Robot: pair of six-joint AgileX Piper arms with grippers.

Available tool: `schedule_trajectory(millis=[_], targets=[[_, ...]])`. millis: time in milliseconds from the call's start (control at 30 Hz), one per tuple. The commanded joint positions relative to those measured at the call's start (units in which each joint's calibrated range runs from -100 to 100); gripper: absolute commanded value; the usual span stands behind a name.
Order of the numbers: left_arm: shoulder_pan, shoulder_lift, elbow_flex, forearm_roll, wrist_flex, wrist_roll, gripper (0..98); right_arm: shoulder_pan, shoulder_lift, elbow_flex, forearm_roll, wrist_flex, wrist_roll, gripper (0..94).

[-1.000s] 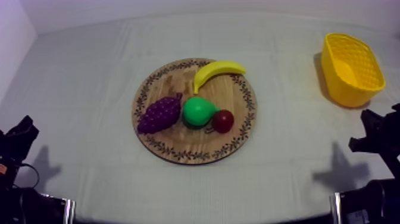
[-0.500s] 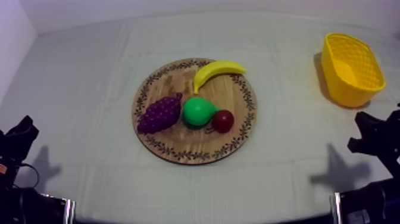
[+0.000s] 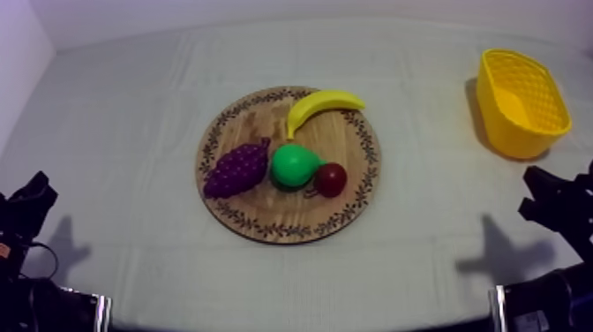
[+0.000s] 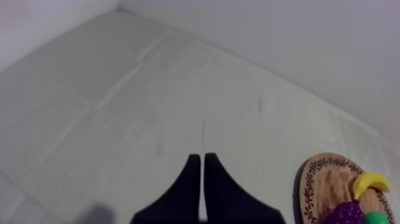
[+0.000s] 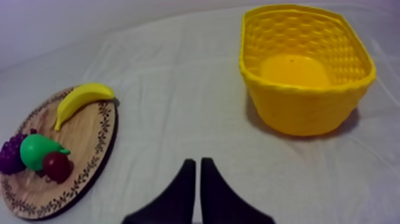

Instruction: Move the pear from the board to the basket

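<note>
Green pear (image 3: 294, 165) touches the small red fruit (image 3: 331, 179) at its four o'clock; my right gripper (image 5: 197, 161), pinched narrow, could knock that rolling.

Bright, soft, even light from above, no glare on the cloth (image 3: 132, 132). Shadows are diffuse: left arm (image 3: 26, 212) and right arm (image 3: 560, 203) each throw one inward, toward the table's middle. The yellow basket (image 3: 521, 101) darkens the cloth along its base. Faint violet tint in the far corners.

Pear (image 3: 294, 165) on board (image 3: 265, 222), right of grapes (image 3: 236, 169); basket (image 3: 505, 134) well right.
</note>
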Motion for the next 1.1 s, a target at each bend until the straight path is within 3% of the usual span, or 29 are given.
schedule_trajectory(millis=[0,267,500,667,867,1067], targets=[[0.0,0.0,0.0,-0.02,0.0,0.0,0.1,0.0,0.0,-1.8,0.2,1.0,-1.3,0.2],[0.0,0.0,0.0,-0.02,0.0,0.0,0.1,0.7,2.8,-12.7,-2.1,2.4,1.6,0.2],[0.0,0.0,0.0,-0.02,0.0,0.0,0.1,-0.4,20.2,-29.4,-5.3,2.9,4.1,0.3],[0.0,0.0,0.0,-0.02,0.0,0.0,0.1,-6.5,33.4,-40.3,-3.7,3.4,5.0,0.3],[0.0,0.0,0.0,-0.02,0.0,0.0,0.1,-14.3,49.5,-52.6,-1.4,11.5,7.1,0.4],[0.0,0.0,0.0,-0.02,0.0,0.0,0.1,-15.6,63.0,-62.4,-6.9,22.3,18.8,0.5]])
